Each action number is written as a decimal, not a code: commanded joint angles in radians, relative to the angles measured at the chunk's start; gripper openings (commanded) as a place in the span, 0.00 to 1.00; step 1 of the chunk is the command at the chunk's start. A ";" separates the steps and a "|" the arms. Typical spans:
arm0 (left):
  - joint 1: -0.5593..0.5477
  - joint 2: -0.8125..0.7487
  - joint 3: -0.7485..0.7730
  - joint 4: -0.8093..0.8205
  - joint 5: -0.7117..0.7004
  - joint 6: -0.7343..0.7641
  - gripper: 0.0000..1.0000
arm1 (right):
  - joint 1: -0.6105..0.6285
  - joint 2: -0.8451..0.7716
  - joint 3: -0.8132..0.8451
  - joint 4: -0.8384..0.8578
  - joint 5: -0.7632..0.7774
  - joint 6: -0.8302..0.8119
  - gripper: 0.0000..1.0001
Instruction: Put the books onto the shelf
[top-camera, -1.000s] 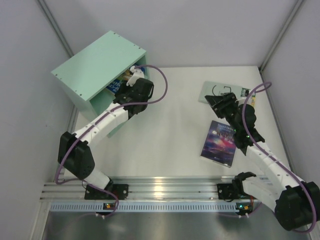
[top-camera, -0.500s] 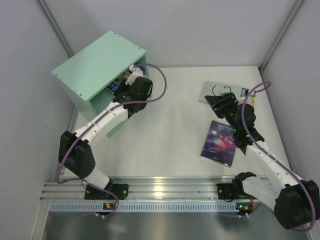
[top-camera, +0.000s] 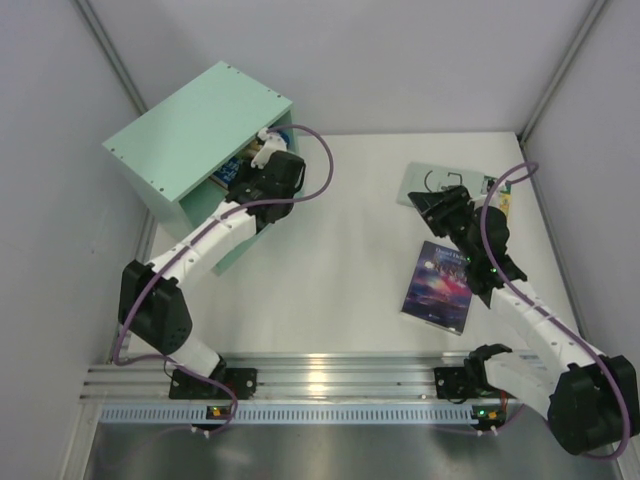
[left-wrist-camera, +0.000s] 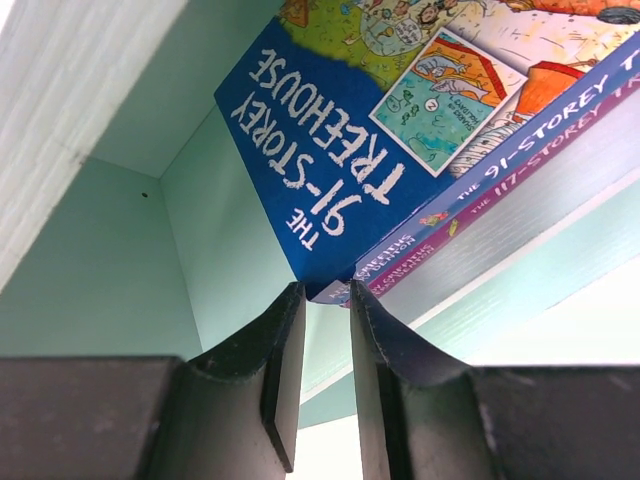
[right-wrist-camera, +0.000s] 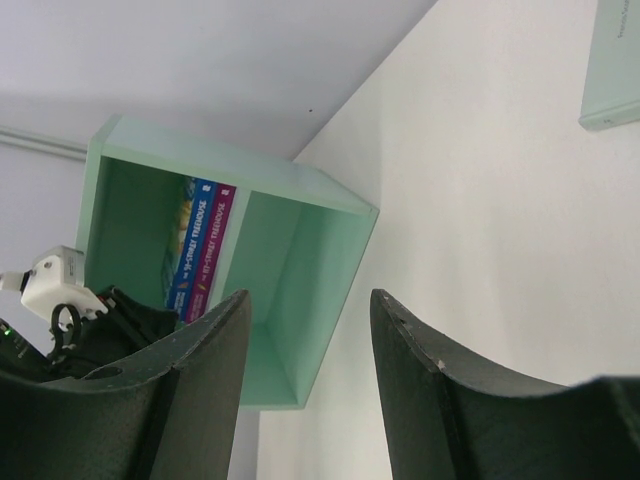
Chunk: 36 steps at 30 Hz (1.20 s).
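The mint-green shelf (top-camera: 190, 125) lies at the back left, its opening facing right. Two books lie flat, stacked, inside it: a blue-yellow one (left-wrist-camera: 340, 170) and a magenta-spined one (left-wrist-camera: 480, 200), both also showing in the right wrist view as a blue spine (right-wrist-camera: 195, 250) and a magenta spine (right-wrist-camera: 217, 240). My left gripper (left-wrist-camera: 325, 300) is at the shelf's mouth, its jaws narrowly open with nothing between them, and the books' corner is just at its tips. A galaxy book (top-camera: 438, 283) and a pale green book (top-camera: 422, 180) lie flat on the right. My right gripper (top-camera: 438, 205) hovers open and holds nothing, over the green book's near edge.
White walls close in the table (top-camera: 340, 230) on the left, back and right. The shelf's second compartment (right-wrist-camera: 300, 270) holds nothing. An aluminium rail (top-camera: 330, 375) with both arm bases runs along the near edge.
The left gripper has edged slightly deeper toward the shelf's opening. The right arm has barely moved, and the books on the table lie as before.
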 joint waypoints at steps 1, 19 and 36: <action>-0.008 -0.005 0.052 0.031 0.066 -0.011 0.30 | -0.014 0.002 0.029 0.050 -0.006 -0.018 0.51; -0.082 0.156 0.195 0.164 0.162 0.203 0.00 | -0.017 -0.030 0.037 0.001 0.009 -0.037 0.50; -0.056 0.294 0.241 0.439 0.159 0.627 0.00 | -0.023 -0.072 0.078 -0.070 0.032 -0.069 0.49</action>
